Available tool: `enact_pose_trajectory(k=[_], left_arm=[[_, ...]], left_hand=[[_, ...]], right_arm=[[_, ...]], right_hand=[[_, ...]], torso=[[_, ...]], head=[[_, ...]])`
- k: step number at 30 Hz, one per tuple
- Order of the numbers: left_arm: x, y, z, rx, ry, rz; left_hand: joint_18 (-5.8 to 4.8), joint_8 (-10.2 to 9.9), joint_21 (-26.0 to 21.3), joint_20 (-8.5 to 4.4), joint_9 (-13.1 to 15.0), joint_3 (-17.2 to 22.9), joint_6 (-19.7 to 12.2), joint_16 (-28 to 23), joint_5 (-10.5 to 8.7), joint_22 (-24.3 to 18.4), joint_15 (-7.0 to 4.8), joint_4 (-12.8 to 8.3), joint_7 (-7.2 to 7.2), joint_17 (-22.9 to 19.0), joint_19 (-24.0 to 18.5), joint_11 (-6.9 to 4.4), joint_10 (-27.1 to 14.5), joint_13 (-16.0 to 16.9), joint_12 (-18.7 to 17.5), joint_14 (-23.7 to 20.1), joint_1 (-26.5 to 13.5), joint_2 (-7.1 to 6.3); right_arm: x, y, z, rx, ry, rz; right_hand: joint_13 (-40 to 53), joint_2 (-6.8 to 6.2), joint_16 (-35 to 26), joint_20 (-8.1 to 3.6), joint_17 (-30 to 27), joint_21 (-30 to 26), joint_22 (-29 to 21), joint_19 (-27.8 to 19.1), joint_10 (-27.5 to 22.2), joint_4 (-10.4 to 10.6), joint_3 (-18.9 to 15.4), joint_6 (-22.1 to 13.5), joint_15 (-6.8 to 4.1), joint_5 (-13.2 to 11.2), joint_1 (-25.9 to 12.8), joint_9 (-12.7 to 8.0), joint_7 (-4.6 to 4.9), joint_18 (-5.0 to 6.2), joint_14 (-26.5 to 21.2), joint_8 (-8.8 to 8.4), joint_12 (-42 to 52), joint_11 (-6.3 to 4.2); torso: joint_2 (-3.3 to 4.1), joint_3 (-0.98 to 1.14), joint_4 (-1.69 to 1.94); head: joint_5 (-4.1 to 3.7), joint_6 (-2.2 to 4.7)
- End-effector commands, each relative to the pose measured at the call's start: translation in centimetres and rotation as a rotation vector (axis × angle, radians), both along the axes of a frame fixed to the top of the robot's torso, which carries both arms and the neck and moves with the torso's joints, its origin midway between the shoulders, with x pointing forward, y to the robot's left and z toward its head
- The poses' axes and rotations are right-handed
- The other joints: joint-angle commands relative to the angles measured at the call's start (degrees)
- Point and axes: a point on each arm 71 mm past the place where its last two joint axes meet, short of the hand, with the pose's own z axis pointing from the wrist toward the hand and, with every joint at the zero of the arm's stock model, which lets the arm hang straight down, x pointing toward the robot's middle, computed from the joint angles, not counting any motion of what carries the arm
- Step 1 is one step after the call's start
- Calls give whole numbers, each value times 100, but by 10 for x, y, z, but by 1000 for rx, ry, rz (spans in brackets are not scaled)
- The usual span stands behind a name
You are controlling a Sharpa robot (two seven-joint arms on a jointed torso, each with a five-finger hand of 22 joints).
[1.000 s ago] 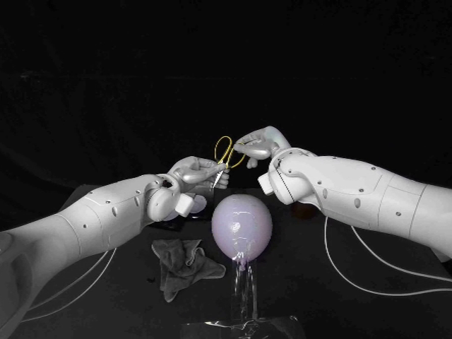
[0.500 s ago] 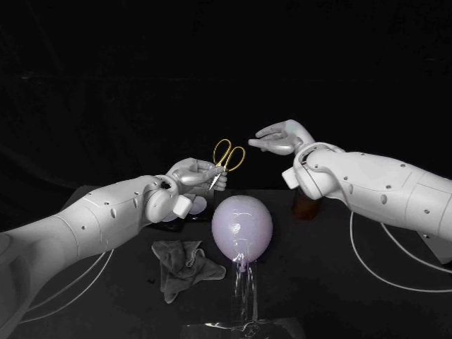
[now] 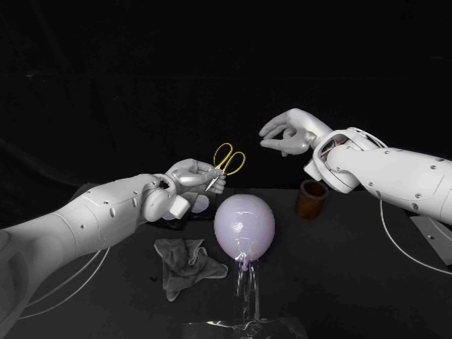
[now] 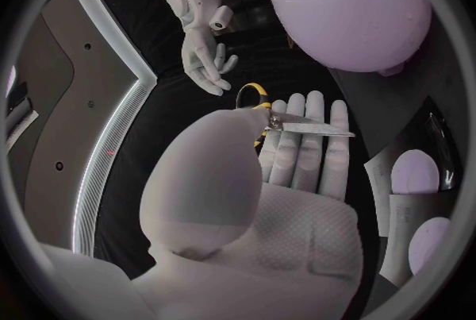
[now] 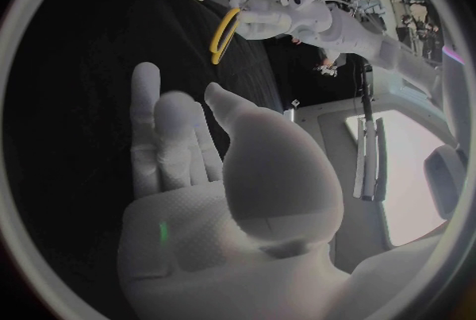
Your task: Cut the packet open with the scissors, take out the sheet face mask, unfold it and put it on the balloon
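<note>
scissors are pinched by the blades in the left hand, yellow loops up and free, likely so the right hand, raised well apart and empty with loose fingers, can take them. balloon stands below on the desk, maskless.

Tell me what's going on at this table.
The left hand holds the yellow-handled scissors raised off the table. The right hand is lifted apart from them, with nothing in it. The lilac balloon stands on a clear stand mid-table, with a crumpled grey cloth lying beside it and a brown cup behind. No mask is on the balloon yet.
</note>
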Motion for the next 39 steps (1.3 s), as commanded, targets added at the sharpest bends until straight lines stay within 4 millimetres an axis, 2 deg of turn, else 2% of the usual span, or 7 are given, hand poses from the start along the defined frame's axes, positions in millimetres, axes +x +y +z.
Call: enact_pose_trajectory(k=[1,6,11,20,23,28,39], left_arm=[[-2,-4,1,8,6,-50],[-2,-6,1,11,9,-57],[-3,-6,1,12,11,-59],[-3,-6,1,15,12,-57],[-3,-6,1,15,12,-59],[-3,-8,1,14,12,-63],[-3,-11,1,12,10,-69]], left_hand=[[52,41,35,2,440,568,-40,-32,14,7,-8,-516,-8,10,-6,-36,94,7,3,36,-59,6],[52,49,40,1,466,602,-44,-32,13,8,-8,-533,-8,19,-8,-36,98,8,3,39,-95,0],[52,52,43,1,479,617,-46,-32,13,9,-8,-541,-7,23,-8,-37,101,8,4,40,-112,-3],[53,63,51,1,513,652,-49,-31,13,11,-10,-558,-7,35,-6,-37,110,9,6,46,-160,-11],[53,63,51,1,513,652,-49,-31,13,11,-10,-558,-7,35,-6,-37,110,9,6,46,-160,-11],[52,67,52,1,522,658,-49,-30,13,11,-11,-564,-8,38,-7,-39,114,10,6,49,-172,-16],[52,69,53,1,528,666,-50,-30,13,11,-12,-569,-9,40,-8,-40,116,10,7,51,-179,-18]], right_arm=[[-11,28,0,-292,-139,128],[-18,53,2,-417,-235,139],[-21,70,2,-483,-293,138],[-28,94,0,-568,-410,141],[-28,99,-2,-592,-416,144],[-28,105,-8,-633,-402,148],[-22,109,-18,-702,-341,132]], right_hand=[[-30,-335,2296,-6,2779,2012,2078,595,37,-41,582,180,70,250,-89,-172,-10,-294,371,-200,-162,7],[-29,-421,2391,33,2927,2263,2366,583,-72,-38,667,143,87,230,-156,-208,-21,-315,377,-266,-162,17],[-24,-473,2478,52,3093,2418,2544,588,-107,-32,693,127,92,126,-209,-226,-41,-326,403,-300,-156,10],[-30,-539,2472,17,3034,2313,2439,399,-347,-78,717,65,65,26,-212,-261,-96,-269,378,-370,-167,-36],[-30,-542,2472,5,3031,2306,2434,388,-365,-82,720,60,51,23,-209,-263,-107,-265,377,-375,-168,-46],[-37,-591,2463,-129,3010,2186,2319,272,-632,-85,664,-49,-108,-3,-253,-297,-176,-230,374,-453,-172,-115],[-32,-575,2456,-176,2998,2132,2278,231,-724,-85,623,-78,-151,-10,-255,-306,-217,-219,375,-475,-159,-157]], torso=[[-2,-17,5],[4,-28,24],[5,-32,13],[-6,-11,2],[-7,-11,0],[-8,-11,1],[-6,-18,2]], head=[[-26,17],[-22,43],[-3,48],[1,54],[7,55],[11,58],[14,72]])
